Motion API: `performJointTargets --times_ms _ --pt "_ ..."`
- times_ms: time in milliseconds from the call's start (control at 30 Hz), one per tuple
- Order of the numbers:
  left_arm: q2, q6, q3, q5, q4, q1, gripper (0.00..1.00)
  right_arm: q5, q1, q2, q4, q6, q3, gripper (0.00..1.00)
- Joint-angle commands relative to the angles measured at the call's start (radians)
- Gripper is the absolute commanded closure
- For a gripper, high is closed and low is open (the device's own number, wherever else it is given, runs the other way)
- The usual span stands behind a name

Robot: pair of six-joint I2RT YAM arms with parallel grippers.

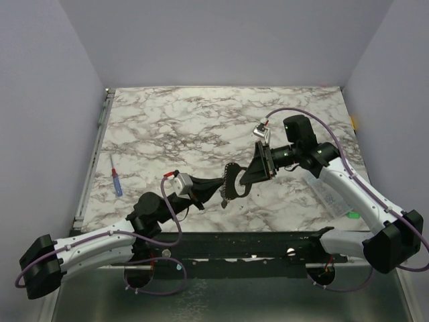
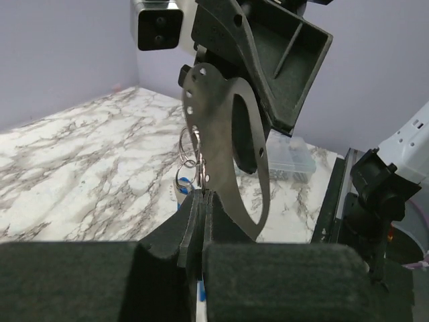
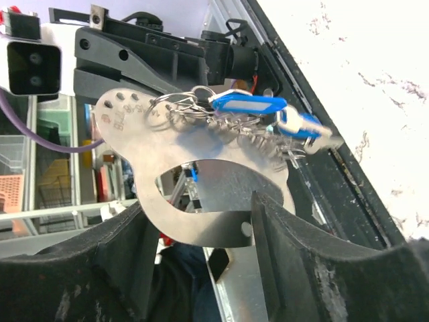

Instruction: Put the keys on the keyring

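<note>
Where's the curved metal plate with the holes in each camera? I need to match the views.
Top external: metal plate just below centre, at a slant and dark.
Left wrist: metal plate mid-frame, upright.
Right wrist: metal plate centre-left, broadside.
Shared landmark: marble table, in all three views.

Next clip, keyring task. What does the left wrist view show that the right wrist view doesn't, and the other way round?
Only the left wrist view: a clear plastic box on the table, and the left gripper from behind, jaws shut, apparently on a blue-tagged key. Only the right wrist view: the blue tags face-on, and the right gripper with jaws open, the plate's lower strip between them. Both: the perforated metal plate, the wire rings, the opposite wrist's camera.
</note>
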Motion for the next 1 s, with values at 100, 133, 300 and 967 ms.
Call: performJointTargets --times_ms 100,133,300,967 --pt "-0.092 0.021 0.145 -0.041 -0.340 -0.006 1.00 0.150 0.000 -0.012 -0.121 -0.099 0.086 0.28" --pt "-0.095 0.021 0.161 -0.037 -0.382 -0.006 1.00 0.190 0.001 -0.014 -0.136 -0.110 0.102 0.26" --pt "-0.117 -0.010 0.221 -0.002 -0.518 -0.006 1.00 0.460 -0.001 -0.016 -0.229 -0.158 0.206 0.13" --pt "-0.003 -0.297 0.390 -0.093 -0.719 -0.006 1.00 0.028 0.054 -0.088 0.190 -0.045 0.063 0.54"
